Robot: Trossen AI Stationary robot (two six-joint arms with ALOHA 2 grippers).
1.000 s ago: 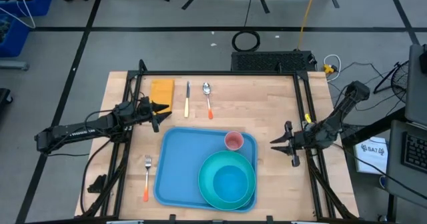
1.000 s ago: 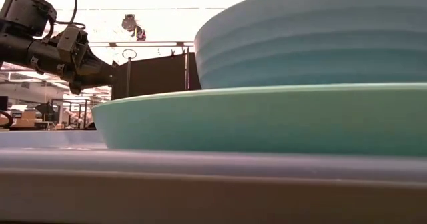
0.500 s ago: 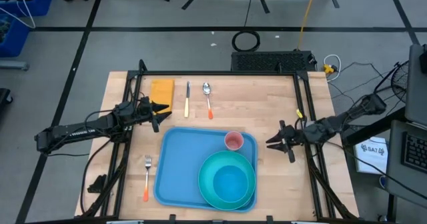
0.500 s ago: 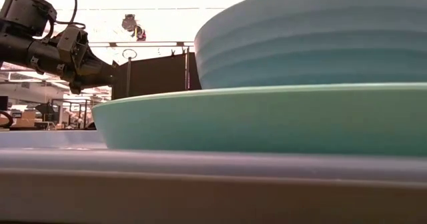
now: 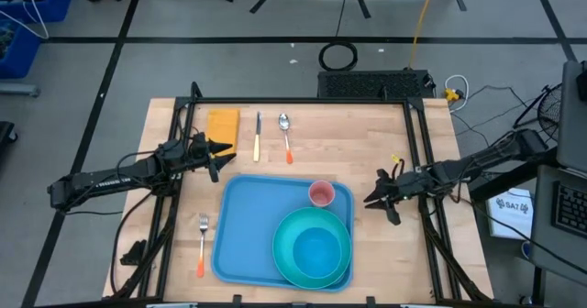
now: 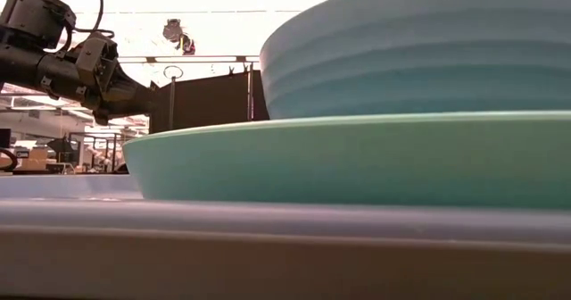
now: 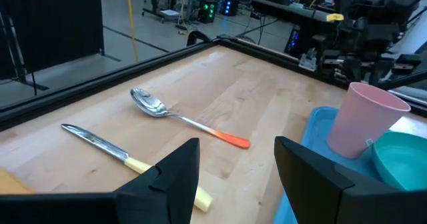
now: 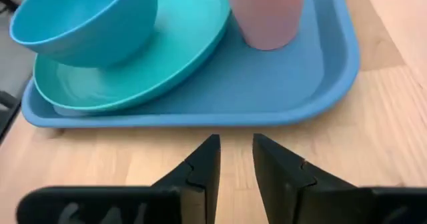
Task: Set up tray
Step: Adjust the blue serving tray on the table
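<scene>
The blue tray (image 5: 246, 218) lies flat on the wooden table, nearer its near edge. A turquoise plate (image 5: 286, 255) sits on the tray's near right part, with a blue bowl (image 5: 318, 251) standing on it. A pink cup (image 5: 321, 194) stands upright at the tray's far right corner. My right gripper (image 5: 377, 206) hovers low just right of the tray, open by a narrow gap, pointing at the tray's right rim (image 8: 337, 84). My left gripper (image 5: 221, 159) is open beyond the tray's far left corner, touching nothing.
A knife (image 5: 258, 136) and a spoon (image 5: 286, 137) with orange handle lie on the table's far part, beside a yellow pad (image 5: 223, 125). A fork (image 5: 202, 244) lies left of the tray. Black frame rails run along the table's left and right sides.
My right arm has stretched out and dropped lower, and its gripper has moved toward the table's left, closer to the tray's right rim. The left arm and all the tableware have stayed still.
</scene>
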